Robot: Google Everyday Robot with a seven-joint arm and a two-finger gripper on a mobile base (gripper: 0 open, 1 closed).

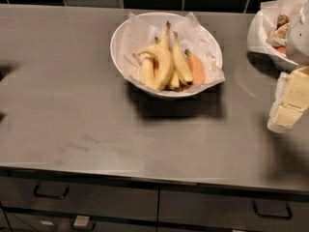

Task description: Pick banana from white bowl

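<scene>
The white bowl (123, 38) stands at the back middle of the steel counter, lined with crinkled white paper whose corners poke over the rim. It holds a bunch of yellow bananas (164, 62) with stems pointing away, and an orange-pink piece (196, 67) on their right. My gripper (288, 100) is at the right edge of the view, hanging over the counter well to the right of the bowl and a little nearer than it. It holds nothing that I can see.
A second white paper-lined bowl (258, 33) with red fruit stands at the back right, just behind the gripper. Dark tiles line the back wall. The counter's front edge runs above drawers with handles (50, 193).
</scene>
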